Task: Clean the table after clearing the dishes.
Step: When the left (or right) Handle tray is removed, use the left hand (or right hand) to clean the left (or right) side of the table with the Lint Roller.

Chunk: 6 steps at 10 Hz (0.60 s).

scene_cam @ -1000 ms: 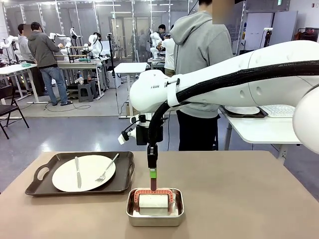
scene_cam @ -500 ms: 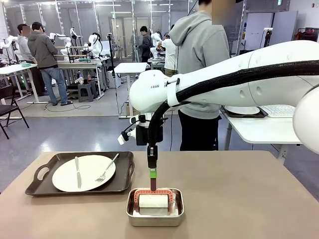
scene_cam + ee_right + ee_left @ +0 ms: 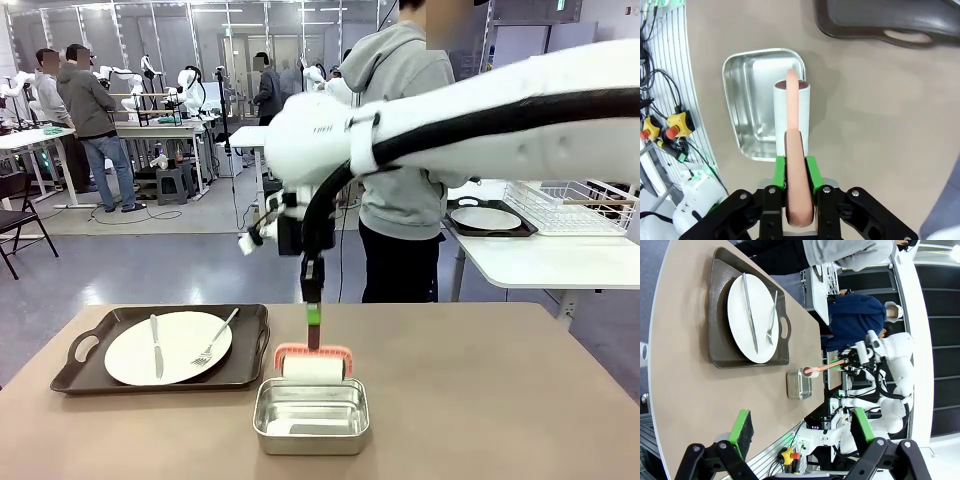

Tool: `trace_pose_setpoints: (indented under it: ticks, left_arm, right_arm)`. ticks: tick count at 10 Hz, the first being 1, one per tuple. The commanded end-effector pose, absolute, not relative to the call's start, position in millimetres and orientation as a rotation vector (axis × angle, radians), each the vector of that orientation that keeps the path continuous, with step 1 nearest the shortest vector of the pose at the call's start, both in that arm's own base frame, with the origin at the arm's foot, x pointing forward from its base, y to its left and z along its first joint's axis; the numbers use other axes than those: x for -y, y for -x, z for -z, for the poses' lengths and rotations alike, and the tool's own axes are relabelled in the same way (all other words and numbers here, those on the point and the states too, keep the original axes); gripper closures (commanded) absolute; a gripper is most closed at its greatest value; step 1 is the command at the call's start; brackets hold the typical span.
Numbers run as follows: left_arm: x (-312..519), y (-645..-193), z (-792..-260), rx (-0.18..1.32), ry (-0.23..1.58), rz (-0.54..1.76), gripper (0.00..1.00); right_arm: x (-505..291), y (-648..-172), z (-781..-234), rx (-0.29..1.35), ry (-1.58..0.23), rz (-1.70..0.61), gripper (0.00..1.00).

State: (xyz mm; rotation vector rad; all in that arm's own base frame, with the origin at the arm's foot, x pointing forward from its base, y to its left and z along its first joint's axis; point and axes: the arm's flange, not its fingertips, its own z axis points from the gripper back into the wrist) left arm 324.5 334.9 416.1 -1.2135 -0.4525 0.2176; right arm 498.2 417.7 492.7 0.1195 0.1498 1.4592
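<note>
On the tan table (image 3: 480, 400), at the left, a dark tray (image 3: 255, 340) carries a white plate (image 3: 165, 347) with a knife and a fork. My right gripper (image 3: 313, 325) hangs near the middle, shut on the pink handle of a white cleaning roller (image 3: 313, 368), which is held just above the far edge of a silver pan (image 3: 311, 415). The right wrist view shows the green pads (image 3: 779, 172) clamping the handle, with the roller (image 3: 791, 115) over the pan (image 3: 747, 100). My left gripper (image 3: 802, 427) is open and holds nothing, far from the plate (image 3: 752, 320).
A person in a grey hoodie (image 3: 400, 150) stands at the table's far side. Behind on the right, a white table holds another tray with a plate (image 3: 487, 218) and a wire rack (image 3: 565, 205). Bare tabletop lies right of the pan.
My right arm has risen and lifted the roller out of the pan, where it lay before. The tray and plate have not moved.
</note>
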Motion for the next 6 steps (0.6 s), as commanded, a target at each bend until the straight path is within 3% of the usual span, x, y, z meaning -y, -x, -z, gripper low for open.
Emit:
trace_pose_setpoints:
  ticks: [1,6]
  left_arm:
    - [-335.9,-321.7,-415.8,0.459,1.214,-0.212,0.00]
    - [-335.9,-321.7,-415.8,0.459,1.214,-0.212,0.00]
  right_arm:
    - [-381.3,-480.1,-516.9,-0.079,-0.056,-1.328,0.95]
    - [-236.7,-487.9,-540.7,0.089,-0.176,-0.486,0.95]
